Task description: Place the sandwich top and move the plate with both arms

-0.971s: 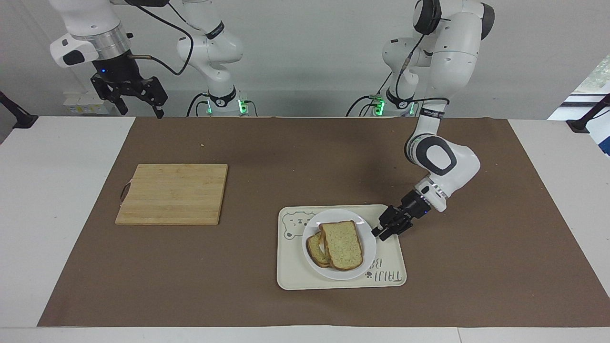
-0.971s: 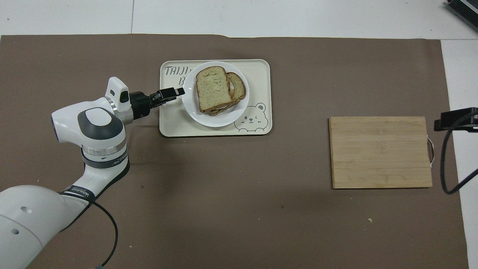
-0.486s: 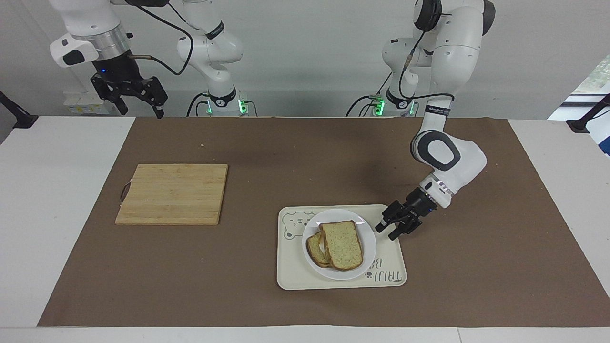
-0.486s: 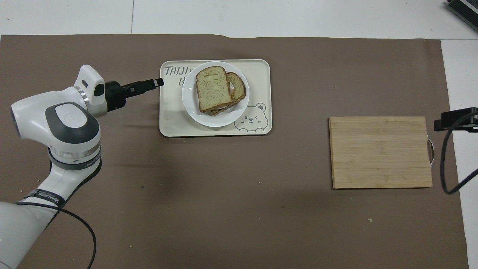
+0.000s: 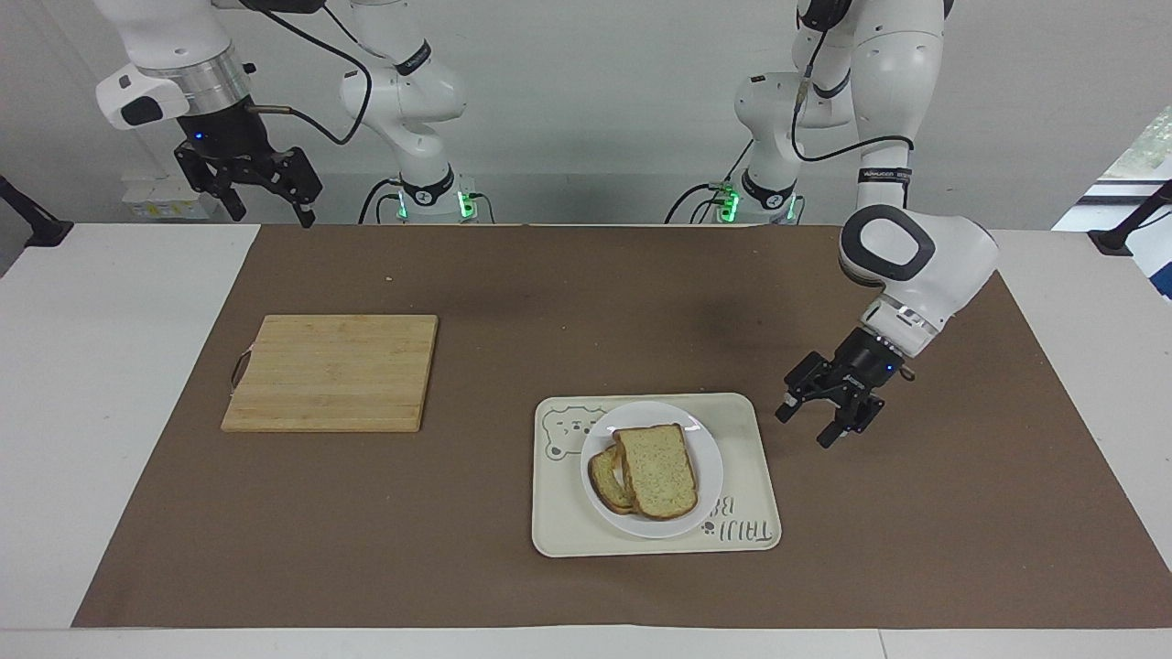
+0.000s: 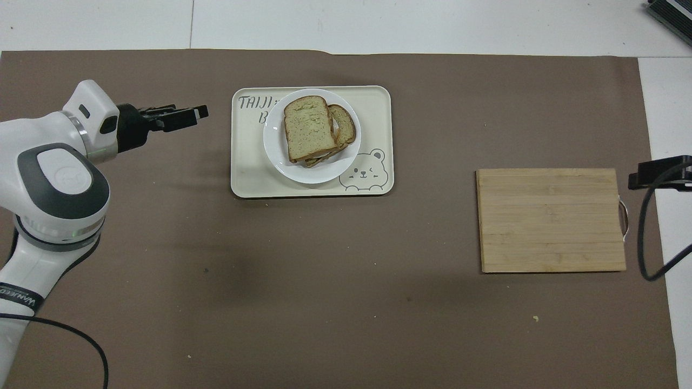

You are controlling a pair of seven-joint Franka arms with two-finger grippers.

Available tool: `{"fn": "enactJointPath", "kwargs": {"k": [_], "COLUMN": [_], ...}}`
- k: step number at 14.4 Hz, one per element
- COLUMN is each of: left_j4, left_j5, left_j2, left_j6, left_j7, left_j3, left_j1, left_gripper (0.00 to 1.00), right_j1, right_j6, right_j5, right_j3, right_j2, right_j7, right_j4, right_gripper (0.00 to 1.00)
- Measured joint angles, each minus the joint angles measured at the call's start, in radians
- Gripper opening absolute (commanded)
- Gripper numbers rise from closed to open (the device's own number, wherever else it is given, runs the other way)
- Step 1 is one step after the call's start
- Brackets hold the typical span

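Note:
The sandwich top (image 5: 656, 470) is a pale speckled slice lying on another bread slice (image 5: 604, 480) on the round white plate (image 5: 707, 462). It also shows in the overhead view (image 6: 307, 127), on the plate (image 6: 277, 155). My left gripper (image 5: 804, 427) is open and empty. It hangs well above the brown mat beside the tray, toward the left arm's end, clear of the plate; it also shows in the overhead view (image 6: 198, 112). My right gripper (image 5: 273, 216) is open and empty. It waits high over the table's edge at the right arm's end.
The plate stands on a cream tray (image 5: 743, 533) with a bear drawing (image 6: 250, 181). A wooden cutting board (image 5: 333, 372) lies on the brown mat toward the right arm's end (image 6: 550, 219).
My left gripper has drawn back from the plate's rim, off the tray, toward the left arm's end of the table. Bread, plate and right arm have not moved.

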Motion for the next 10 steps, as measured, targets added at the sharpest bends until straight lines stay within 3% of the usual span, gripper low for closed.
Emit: {"fn": "enactJointPath", "kwargs": {"k": [2, 6, 8, 10], "left_j4": [0.033, 0.283, 0.381, 0.418], "left_j5": [0.197, 0.667, 0.785, 0.825], "left_j2": [-0.027, -0.059, -0.072, -0.098], "left_j6": [-0.073, -0.477, -0.649, -0.77], "left_j7": [-0.096, -0.3, -0.335, -0.34], "left_j3": [0.021, 0.073, 0.075, 0.078], "left_j1": [0.0, 0.004, 0.004, 0.004], "left_gripper": [1.0, 1.0, 1.0, 1.0], "right_j1": [0.0, 0.0, 0.0, 0.0], "right_j6": [0.0, 0.0, 0.0, 0.0], "right_j5": [0.0, 0.0, 0.0, 0.0], "right_j3": [0.0, 0.0, 0.0, 0.0], "right_j2": [0.0, 0.0, 0.0, 0.0], "right_j7": [0.0, 0.0, 0.0, 0.0], "right_j4": [0.0, 0.0, 0.0, 0.0], "right_gripper": [1.0, 1.0, 1.0, 1.0]}}
